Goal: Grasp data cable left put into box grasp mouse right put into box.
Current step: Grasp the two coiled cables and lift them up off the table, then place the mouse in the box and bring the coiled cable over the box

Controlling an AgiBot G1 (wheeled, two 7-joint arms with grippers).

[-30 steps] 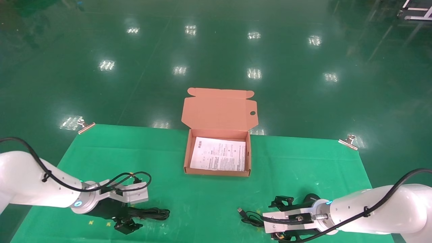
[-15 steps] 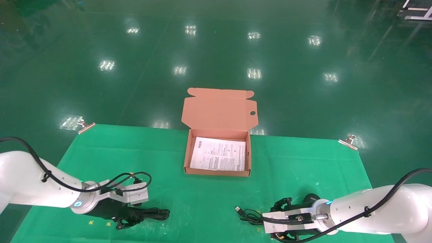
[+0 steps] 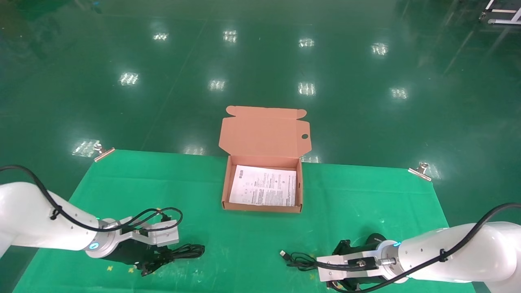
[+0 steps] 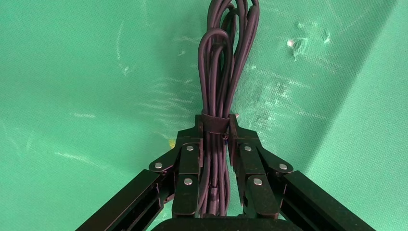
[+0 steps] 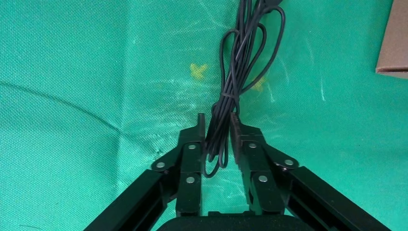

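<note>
Both grippers are down on the green cloth near the front edge of the table. Left gripper (image 4: 215, 130), towards the front-left corner, has its fingers pressed in on the data cable (image 4: 222, 72), pinching the bundle right at its tie band, with the rest of the coil trailing out ahead of it along the cloth. Right gripper (image 5: 219, 126), towards the front-right corner, is closed on something too, but look closely: what sits between its fingers is the thin cord (image 5: 240, 62), bunched and looped, not the mouse body. From the head camera the mouse (image 3: 368, 241) is mostly hidden by the wrist, so I cannot tell how it lies. The USB plug (image 3: 282, 253) pokes out towards the middle of the front edge.

The box (image 3: 262, 207) waits open at the back-middle of the table, lid flap upright, white leaflet (image 3: 263, 185) flat inside, nothing else in it.

What could go wrong? On the right, lifting by the cord alone could leave the mouse swinging, and it might clip the box wall or slide free. On the left, loose loops might droop and catch the box's front wall.
</note>
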